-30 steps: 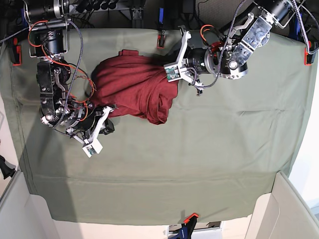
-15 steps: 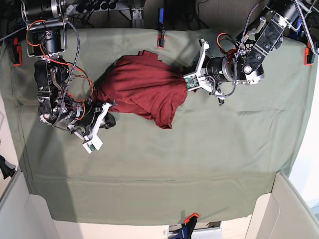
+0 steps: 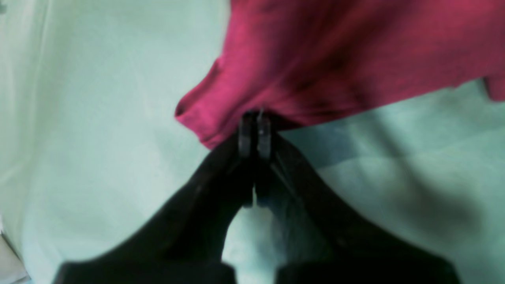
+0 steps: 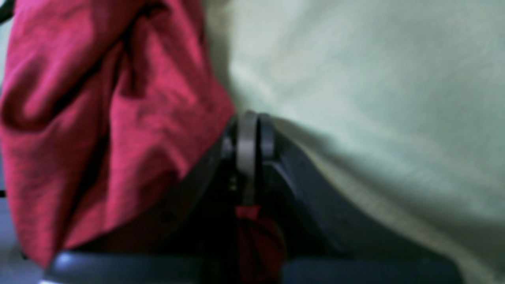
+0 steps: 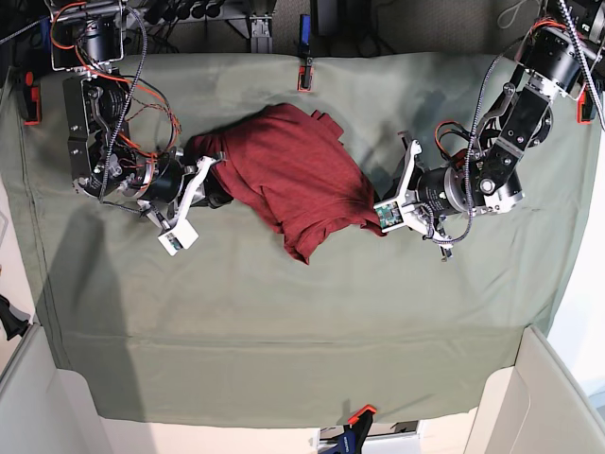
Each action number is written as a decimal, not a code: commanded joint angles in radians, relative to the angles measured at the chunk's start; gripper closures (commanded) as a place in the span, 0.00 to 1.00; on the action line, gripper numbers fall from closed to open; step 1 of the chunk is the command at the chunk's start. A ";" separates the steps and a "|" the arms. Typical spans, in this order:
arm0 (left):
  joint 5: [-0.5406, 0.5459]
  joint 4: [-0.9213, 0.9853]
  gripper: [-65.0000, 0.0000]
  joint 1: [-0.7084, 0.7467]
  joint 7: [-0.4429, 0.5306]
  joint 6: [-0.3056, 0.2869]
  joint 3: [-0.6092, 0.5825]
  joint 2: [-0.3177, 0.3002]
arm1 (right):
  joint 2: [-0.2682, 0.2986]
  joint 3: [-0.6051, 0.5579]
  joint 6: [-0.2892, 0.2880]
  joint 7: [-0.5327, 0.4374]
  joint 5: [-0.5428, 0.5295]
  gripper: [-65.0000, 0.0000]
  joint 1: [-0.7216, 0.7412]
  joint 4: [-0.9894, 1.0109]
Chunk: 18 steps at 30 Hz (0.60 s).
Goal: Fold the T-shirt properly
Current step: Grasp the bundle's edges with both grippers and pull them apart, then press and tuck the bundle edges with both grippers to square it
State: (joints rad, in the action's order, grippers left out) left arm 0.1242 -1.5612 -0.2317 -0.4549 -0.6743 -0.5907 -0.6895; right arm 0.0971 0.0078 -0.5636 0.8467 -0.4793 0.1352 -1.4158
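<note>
- Both wrist views are blurred; knit texture of the T-shirt (image 3: 339, 59) is unreadable.
- T-shirt cut off by top and right edges in left wrist view.
- Sleeves hidden inside bunched folds in base view.

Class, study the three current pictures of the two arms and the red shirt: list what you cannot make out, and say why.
- T-shirt, base view: bunched, so sleeves and collar are lost in its own folds.
- Left wrist view: blurred; the shirt runs off the top edge.
- Right wrist view: blurred; the right gripper hides the pinched cloth.
- Left gripper, base view: the jaws are too small to see.
</note>
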 commanded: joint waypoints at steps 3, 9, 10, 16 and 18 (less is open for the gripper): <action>-0.004 0.070 1.00 -0.050 0.018 -0.015 0.010 0.040 | 0.002 0.002 -0.011 -0.007 -0.040 1.00 -0.019 -0.055; -0.015 0.209 1.00 -0.097 0.017 -0.015 0.010 0.137 | -0.039 -0.004 -0.011 0.006 -0.063 1.00 -0.099 -0.116; -0.013 0.220 1.00 -0.102 0.017 -0.014 0.010 0.145 | -0.054 -0.004 -0.013 0.007 -0.063 1.00 -0.108 -0.120; 0.011 0.225 1.00 -0.137 0.013 -0.015 0.010 0.148 | -0.126 -0.039 -0.013 0.014 -0.064 1.00 -0.140 -0.133; 0.015 0.225 1.00 -0.156 -0.005 -0.015 0.010 0.148 | -0.135 -0.079 -0.013 0.014 -0.061 1.00 -0.149 -0.140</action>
State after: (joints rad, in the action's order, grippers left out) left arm 0.1341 -1.3243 -0.3576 -0.4759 -0.6937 -0.5900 -0.5316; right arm -0.0303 -0.0685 -0.5644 0.8772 -0.5144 -0.0250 -1.5352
